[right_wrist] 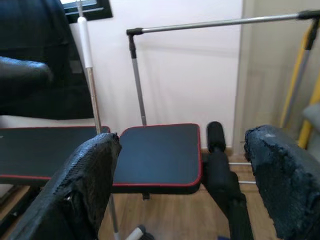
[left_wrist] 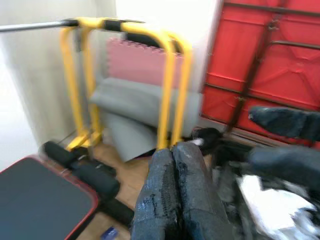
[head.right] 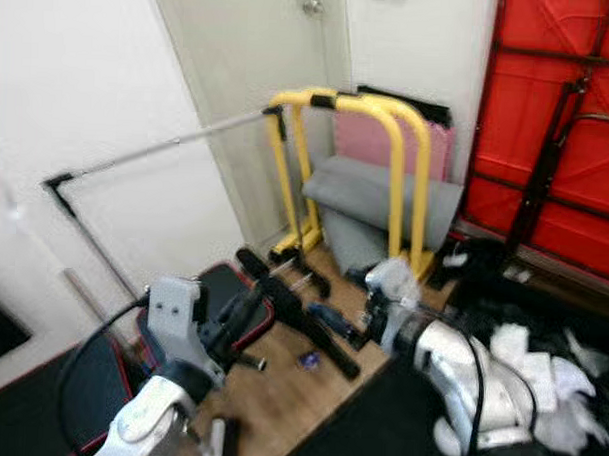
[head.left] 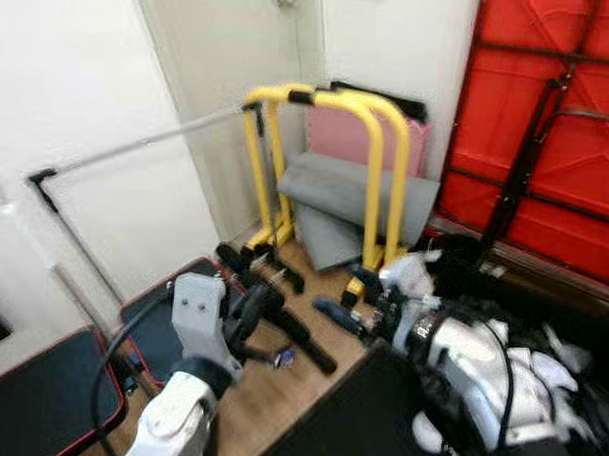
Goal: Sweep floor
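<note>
Wooden flooring (head.left: pixel 279 387) runs into a corner crowded with exercise gear, and the landmark there is a yellow tube frame (head.left: pixel 371 180) standing by the pale wall. Behind the frame lean pink foam tiles (head.left: pixel 343 139), and grey mats (head.left: pixel 335 204) slump through and under it. To the frame's right stands a red metal panel (head.left: pixel 547 146) with dark bars. In front of the frame, on its left, sits a black padded bench (head.left: pixel 171 318) edged in red, with black foam rollers (head.left: pixel 273 277) between the two. A thin metal rail (head.left: pixel 137 147) reaches from the frame's top toward the wall. The left gripper (head.left: pixel 320 361) hovers above the floor in front of the frame; the right gripper (head.left: pixel 331 314) hangs just before the frame's foot. Crumpled white paper (head.left: pixel 550 362) lies in a dark heap to the frame's lower right.

From the left wrist, the rough black fingers (left_wrist: pixel 172 195) press together with nothing between them, pointing at the frame.

From the right wrist, the fingers (right_wrist: pixel 90 185) stand spread wide and empty, with the bench seen between them. Left of the bench stands a slim pole (right_wrist: pixel 89 75), white above and metal below, which may be a broom handle; its head cannot be made out.
</note>
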`<state>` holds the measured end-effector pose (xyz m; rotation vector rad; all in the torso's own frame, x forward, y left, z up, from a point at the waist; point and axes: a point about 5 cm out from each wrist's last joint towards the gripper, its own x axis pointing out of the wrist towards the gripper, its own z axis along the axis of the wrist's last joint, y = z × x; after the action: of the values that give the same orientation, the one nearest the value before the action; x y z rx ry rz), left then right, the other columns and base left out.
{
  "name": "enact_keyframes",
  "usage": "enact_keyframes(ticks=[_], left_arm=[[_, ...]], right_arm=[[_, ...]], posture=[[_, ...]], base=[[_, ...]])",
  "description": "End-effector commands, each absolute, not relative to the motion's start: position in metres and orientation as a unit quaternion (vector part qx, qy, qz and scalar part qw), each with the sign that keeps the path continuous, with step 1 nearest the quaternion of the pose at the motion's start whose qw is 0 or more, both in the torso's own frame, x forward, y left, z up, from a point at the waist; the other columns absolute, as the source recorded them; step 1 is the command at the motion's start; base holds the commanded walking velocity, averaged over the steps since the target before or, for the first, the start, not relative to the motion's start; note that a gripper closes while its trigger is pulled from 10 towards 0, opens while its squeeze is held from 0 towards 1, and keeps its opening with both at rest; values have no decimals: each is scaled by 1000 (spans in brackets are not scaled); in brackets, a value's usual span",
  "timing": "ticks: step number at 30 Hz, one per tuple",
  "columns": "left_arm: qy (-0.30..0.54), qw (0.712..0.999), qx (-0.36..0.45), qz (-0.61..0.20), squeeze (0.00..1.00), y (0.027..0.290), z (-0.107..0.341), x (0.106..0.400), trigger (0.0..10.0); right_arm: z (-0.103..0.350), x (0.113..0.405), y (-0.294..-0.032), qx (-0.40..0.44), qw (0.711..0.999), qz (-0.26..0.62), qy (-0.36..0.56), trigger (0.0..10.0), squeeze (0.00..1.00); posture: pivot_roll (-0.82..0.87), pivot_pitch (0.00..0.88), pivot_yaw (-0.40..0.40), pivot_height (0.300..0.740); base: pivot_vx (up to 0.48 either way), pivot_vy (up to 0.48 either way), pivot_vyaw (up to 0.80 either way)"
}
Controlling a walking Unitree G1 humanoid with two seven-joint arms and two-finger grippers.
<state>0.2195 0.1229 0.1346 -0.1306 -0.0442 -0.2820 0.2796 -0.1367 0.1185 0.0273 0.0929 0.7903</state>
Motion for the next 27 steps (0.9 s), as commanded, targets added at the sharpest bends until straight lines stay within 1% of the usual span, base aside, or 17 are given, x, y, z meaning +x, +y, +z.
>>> enact_keyframes(ticks=[1,10,18,22,25,26,27], left_arm=[[-11,989,-55,-136,0,128,129,219,10000],[-9,989,-54,-138,0,129,129,219,10000],[-9,989,-53,-138,0,129,129,219,10000],[-12,989,-53,-138,0,130,130,220,10000],[-14,989,-53,-137,0,131,131,220,10000],[-16,989,-52,-136,0,130,131,220,10000],[-16,989,-52,-136,0,130,131,220,10000]], right_arm=[[117,279,-129,21,917,396,47,10000,0],[118,280,-129,45,919,389,42,10000,0],[120,280,-129,50,919,388,39,10000,0],[120,281,-129,51,924,378,38,10000,0],[121,281,-130,50,926,373,38,10000,0],[121,281,-131,50,927,370,38,10000,0],[121,281,-131,50,927,370,38,10000,0]], posture=[[-101,0,14,740],[-97,0,16,740],[-95,0,11,740],[-92,0,-34,740],[-92,0,-34,740],[-83,0,-66,740],[-83,0,-66,740]], base=[[0,0,788],[0,0,735],[0,0,0],[0,0,0],[0,0,0],[0,0,0],[0,0,0]])
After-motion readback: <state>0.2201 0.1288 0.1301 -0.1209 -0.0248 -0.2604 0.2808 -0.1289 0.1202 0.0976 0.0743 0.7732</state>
